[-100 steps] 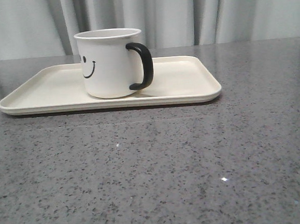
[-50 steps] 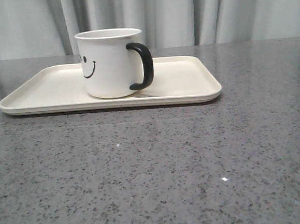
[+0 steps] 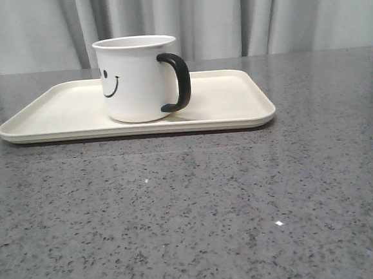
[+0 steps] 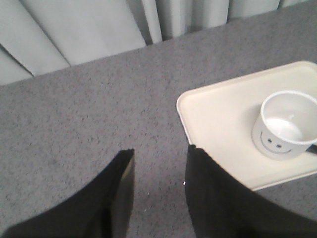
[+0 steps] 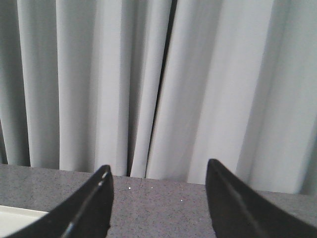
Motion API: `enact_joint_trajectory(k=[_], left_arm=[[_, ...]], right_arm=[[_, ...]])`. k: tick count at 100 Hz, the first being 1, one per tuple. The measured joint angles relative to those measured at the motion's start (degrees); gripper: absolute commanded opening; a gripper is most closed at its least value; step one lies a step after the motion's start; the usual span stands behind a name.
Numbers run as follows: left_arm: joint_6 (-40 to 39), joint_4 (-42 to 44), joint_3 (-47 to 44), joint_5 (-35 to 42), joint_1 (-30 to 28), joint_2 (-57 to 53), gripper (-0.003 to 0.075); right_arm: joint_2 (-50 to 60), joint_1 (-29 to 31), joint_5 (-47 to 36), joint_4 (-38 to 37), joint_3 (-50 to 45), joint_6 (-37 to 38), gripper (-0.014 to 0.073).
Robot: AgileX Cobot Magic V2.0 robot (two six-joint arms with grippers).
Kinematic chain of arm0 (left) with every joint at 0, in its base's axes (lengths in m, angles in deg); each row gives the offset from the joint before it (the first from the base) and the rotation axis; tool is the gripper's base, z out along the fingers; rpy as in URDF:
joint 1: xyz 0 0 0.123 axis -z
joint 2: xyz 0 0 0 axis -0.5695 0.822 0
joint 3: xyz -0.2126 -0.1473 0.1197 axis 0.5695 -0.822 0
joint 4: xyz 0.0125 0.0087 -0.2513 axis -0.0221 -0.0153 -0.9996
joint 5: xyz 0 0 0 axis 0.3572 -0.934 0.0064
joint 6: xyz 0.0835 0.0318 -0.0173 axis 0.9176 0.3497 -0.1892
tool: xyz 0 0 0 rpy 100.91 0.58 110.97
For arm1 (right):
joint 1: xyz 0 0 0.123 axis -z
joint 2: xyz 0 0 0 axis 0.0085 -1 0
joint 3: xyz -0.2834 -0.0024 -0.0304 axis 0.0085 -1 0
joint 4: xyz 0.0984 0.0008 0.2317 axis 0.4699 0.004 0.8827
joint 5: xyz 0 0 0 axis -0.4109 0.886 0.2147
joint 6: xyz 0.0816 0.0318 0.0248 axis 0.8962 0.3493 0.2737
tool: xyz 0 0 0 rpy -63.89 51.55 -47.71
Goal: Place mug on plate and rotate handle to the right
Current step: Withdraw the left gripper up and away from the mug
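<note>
The white mug (image 3: 136, 79) with a black smiley face stands upright on the cream plate (image 3: 229, 107), about at its middle. Its black handle (image 3: 177, 81) points to the right. In the left wrist view the mug (image 4: 285, 126) sits on the plate (image 4: 218, 111), off to one side of the picture. My left gripper (image 4: 161, 149) is open and empty above bare table beside the plate's edge. My right gripper (image 5: 157, 171) is open and empty, facing the curtain; a plate corner (image 5: 15, 218) shows at its edge. Neither gripper shows in the front view.
The grey speckled table (image 3: 198, 209) stretches in front of the plate. Grey curtains (image 3: 228, 16) hang behind the table's far edge.
</note>
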Motion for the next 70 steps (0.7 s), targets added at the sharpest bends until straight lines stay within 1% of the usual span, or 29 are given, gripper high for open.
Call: enact_joint_trajectory(k=[10, 14, 19, 22, 24, 25, 26, 27, 53, 70], left_arm=[[0.0, 1.8, -4.56, 0.6, -0.12, -2.98, 0.0252], [-0.12, 2.3, -6.23, 1.04, -0.37, -4.21, 0.0218], [-0.34, 3.1, -7.97, 1.55, -0.63, -5.57, 0.0146], [-0.46, 3.73, -9.15, 1.81, -0.64, -6.35, 0.0078], [-0.46, 4.01, -9.63, 2.1, -0.74, -6.92, 0.0049], [-0.54, 4.34, -10.11, 2.24, -0.72, -7.12, 0.0003], [-0.54, 4.52, -10.35, 2.26, -0.72, -7.51, 0.0003], [-0.6, 4.94, -10.83, 2.42, -0.72, -7.71, -0.0024], [-3.25, 10.94, -19.38, 7.6, -1.04, -14.13, -0.002], [-4.15, 12.23, -22.6, 9.38, -1.04, -15.58, -0.002]], right_arm=[[0.0, 0.0, 0.0, 0.0, 0.0, 0.0, 0.0424], [0.0, 0.0, 0.0, 0.0, 0.0, 0.0, 0.0424], [0.0, 0.0, 0.03, 0.0, 0.0, 0.0, 0.0424], [0.0, 0.0, 0.03, 0.0, 0.0, 0.0, 0.0424], [0.0, 0.0, 0.03, 0.0, 0.0, 0.0, 0.0424], [0.0, 0.0, 0.03, 0.0, 0.0, 0.0, 0.0424], [0.0, 0.0, 0.03, 0.0, 0.0, 0.0, 0.0424], [0.0, 0.0, 0.03, 0.0, 0.0, 0.0, 0.0424], [0.0, 0.0, 0.78, 0.0, 0.4, 0.0, 0.0424], [-3.11, 0.0, 4.28, -0.13, 5.87, -1.49, 0.0424]])
